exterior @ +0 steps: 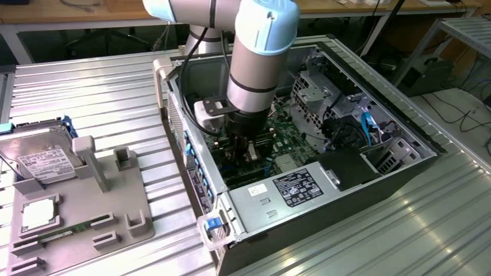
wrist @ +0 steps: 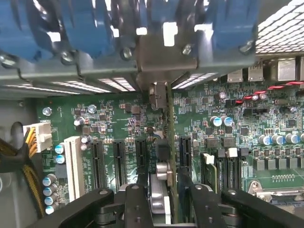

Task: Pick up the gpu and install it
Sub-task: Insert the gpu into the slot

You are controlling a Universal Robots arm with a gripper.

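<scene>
Pincer point(wrist: 164, 192) open around gpu point(wrist: 169, 142), deep inside open PC case point(exterior: 399, 123).
Wrist view: card stands edge-on and upright, black fingers point(wrist: 137, 204) on both sides, over green motherboard point(wrist: 118, 123) among the expansion slots point(wrist: 119, 164), its bracket end near the blue rear clips point(wrist: 85, 28). Hard drive point(exterior: 40, 161) sits on grey fixture point(exterior: 84, 218) on the worktop point(exterior: 100, 92), well apart.

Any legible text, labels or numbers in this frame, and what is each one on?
No text can be read with confidence.
Power supply label: black with white print, too small to read.
Hard drive label: white with dark print, blurred.
Motherboard: tiny white markings, illegible.
Gpu, edge-on between the open fingers: no print to be seen.
</scene>
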